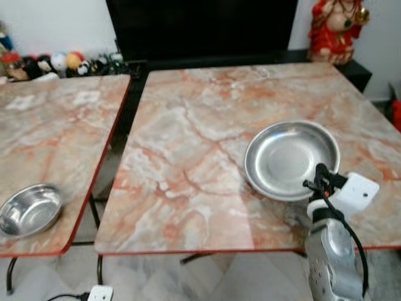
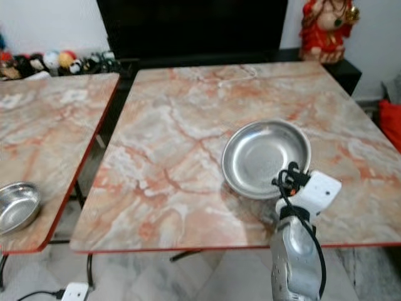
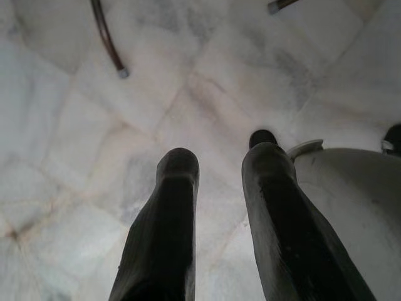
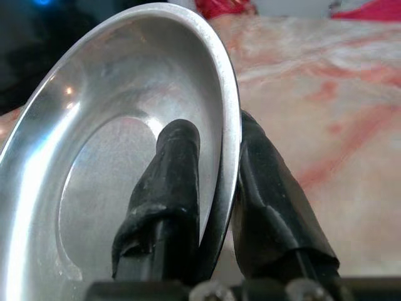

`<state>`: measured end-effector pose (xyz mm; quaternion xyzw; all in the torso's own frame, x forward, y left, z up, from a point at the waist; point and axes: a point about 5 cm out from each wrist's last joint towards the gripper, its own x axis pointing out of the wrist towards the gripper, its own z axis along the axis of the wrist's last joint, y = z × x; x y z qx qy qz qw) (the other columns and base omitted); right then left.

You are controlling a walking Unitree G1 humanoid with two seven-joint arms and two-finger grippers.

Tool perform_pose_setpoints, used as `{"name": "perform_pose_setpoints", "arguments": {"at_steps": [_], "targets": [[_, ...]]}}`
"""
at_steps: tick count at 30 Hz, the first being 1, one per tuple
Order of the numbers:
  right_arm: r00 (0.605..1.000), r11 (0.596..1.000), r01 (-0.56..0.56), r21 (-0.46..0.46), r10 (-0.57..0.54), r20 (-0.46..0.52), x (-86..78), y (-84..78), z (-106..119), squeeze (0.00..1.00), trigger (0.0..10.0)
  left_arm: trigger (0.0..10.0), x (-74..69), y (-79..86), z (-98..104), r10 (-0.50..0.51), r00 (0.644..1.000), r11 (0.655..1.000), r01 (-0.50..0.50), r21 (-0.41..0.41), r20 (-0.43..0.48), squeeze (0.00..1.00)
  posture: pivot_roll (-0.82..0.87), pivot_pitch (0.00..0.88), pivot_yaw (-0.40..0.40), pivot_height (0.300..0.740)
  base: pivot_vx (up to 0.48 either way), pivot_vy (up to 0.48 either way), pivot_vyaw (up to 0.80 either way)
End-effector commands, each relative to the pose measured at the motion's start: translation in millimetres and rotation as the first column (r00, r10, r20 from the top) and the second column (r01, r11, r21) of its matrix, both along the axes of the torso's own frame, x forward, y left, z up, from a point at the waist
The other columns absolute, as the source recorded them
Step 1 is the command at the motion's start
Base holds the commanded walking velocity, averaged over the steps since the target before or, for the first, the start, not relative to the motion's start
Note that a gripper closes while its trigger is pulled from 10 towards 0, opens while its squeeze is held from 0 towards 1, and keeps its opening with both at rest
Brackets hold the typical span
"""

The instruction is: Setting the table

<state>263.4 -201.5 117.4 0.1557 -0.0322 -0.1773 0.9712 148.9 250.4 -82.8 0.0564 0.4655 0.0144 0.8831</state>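
A round steel plate [image 1: 288, 157] is held up above the right marble table [image 1: 200, 125], toward its near right side. My right gripper [image 1: 319, 179] is at the plate's near rim, shut on it. In the right wrist view one finger [image 4: 169, 188] is inside the plate [image 4: 113, 157] and the other finger [image 4: 269, 194] is outside, with the rim pinched between them. A small steel bowl [image 1: 28, 210] sits on the left table [image 1: 56, 125] near its front edge. My left gripper [image 3: 216, 188] hangs open over the pale floor, holding nothing.
A narrow gap separates the two tables. A black TV stand and screen [image 1: 200, 28] run along the back. A red figurine [image 1: 335, 28] stands at the back right, and small toys [image 1: 56, 63] line the back left. A white part of my left gripper shows above the floor.
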Motion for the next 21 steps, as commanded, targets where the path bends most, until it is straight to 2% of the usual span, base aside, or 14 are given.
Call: {"name": "perform_pose_setpoints", "arguments": {"at_steps": [1, 3, 6, 10, 11, 14, 21], "targets": [[0.999, 0.998, 0.042, 0.036, -0.043, 0.007, -6.5, -5.3, 6.3, 0.00, 10.0, 10.0, -4.0, 3.7, -0.8, -0.009, 1.000, 1.000, 0.010, 0.019, -0.025, 0.00, -0.12, 0.043, 0.050, 0.740, 0.000, 0.000, 0.00], [0.996, 0.995, 0.088, 0.052, -0.087, -0.023, -18.5, -8.8, 5.5, 0.00, 10.0, 10.0, -3.8, 4.2, -0.6, -0.013, 1.000, 1.000, 0.013, 0.021, -0.027, 0.00, -0.12, 0.046, 0.051, 0.740, 0.000, 0.000, 0.00], [0.990, 0.990, 0.121, 0.066, -0.116, -0.080, -27.3, -9.6, 0.8, 0.00, 10.0, 10.0, -3.6, 4.5, -0.4, -0.016, 0.999, 1.000, 0.017, 0.022, -0.028, 0.00, -0.13, 0.048, 0.053, 0.740, 0.000, 0.000, 0.00], [0.982, 0.980, 0.170, 0.102, -0.160, -0.104, -29.3, -14.6, -5.0, 0.00, 10.0, 10.0, -2.9, 4.5, -0.2, -0.022, 0.999, 0.999, 0.022, 0.022, -0.027, 0.00, -0.14, 0.047, 0.058, 0.740, 0.000, 0.000, 0.00], [0.975, 0.966, 0.199, 0.167, -0.177, -0.137, -28.8, -17.9, -11.8, 0.00, 10.0, 10.0, -2.7, 4.4, -0.1, -0.024, 0.999, 0.999, 0.025, 0.022, -0.027, 0.00, -0.13, 0.045, 0.059, 0.740, 0.000, 0.000, 0.00], [0.961, 0.942, 0.234, 0.240, -0.187, -0.204, -28.7, -21.2, -23.6, 0.00, 10.0, 10.0, -2.6, 4.0, -0.2, -0.023, 0.999, 0.999, 0.024, 0.023, -0.026, 0.00, -0.12, 0.041, 0.051, 0.740, 0.000, 0.000, 0.00], [0.944, 0.923, 0.255, 0.288, -0.174, -0.280, -35.8, -17.8, -35.1, 0.00, 10.0, 10.0, -2.7, 4.4, -0.1, -0.020, 0.999, 1.000, 0.020, 0.023, -0.026, 0.00, -0.12, 0.044, 0.054, 0.740, 0.000, 0.000, 0.00]]}}
